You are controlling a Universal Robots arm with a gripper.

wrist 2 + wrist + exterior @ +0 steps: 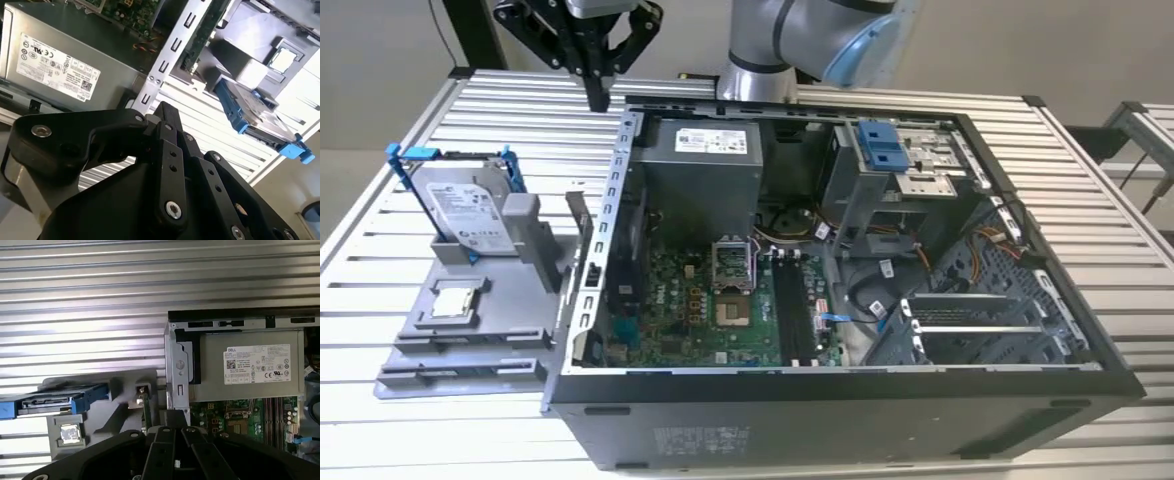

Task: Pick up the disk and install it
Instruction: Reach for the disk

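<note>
I look down on a table (414, 430) of silvery metal slats that spans most of the exterior view. Beyond its far edge is a plain pale beige surface (374, 90); I cannot tell whether it is floor or wall. A black post (471, 30) rises there. At the exterior view's right, a second slatted table (1147, 125) stands apart. In the first wrist view the slats (100, 290) gleam in bright bands.
</note>
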